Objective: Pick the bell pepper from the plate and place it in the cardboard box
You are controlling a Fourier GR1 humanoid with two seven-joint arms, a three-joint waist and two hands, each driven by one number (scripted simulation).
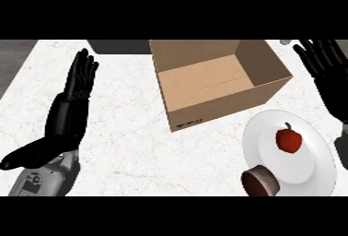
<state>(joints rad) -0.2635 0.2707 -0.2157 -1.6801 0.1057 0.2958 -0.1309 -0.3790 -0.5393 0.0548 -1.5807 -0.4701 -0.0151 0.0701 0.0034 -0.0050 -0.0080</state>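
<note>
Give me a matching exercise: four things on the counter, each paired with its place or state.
Things:
1. bell pepper
2. cardboard box
3. left hand
4. brown cup

Places or states:
A. open-topped, nothing inside
B. on the plate's lower left rim
C. red, lying on the plate
D. open, fingers straight, left of the box

Pairs: 1-C, 2-A, 3-D, 4-B

Bright, even light; soft shadow inside the cardboard box point(204, 78).

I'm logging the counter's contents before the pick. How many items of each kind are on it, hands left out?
Box: 1
Plate: 1
Pepper: 1
Brown round item on the plate's edge: 1
Total: 4
</note>
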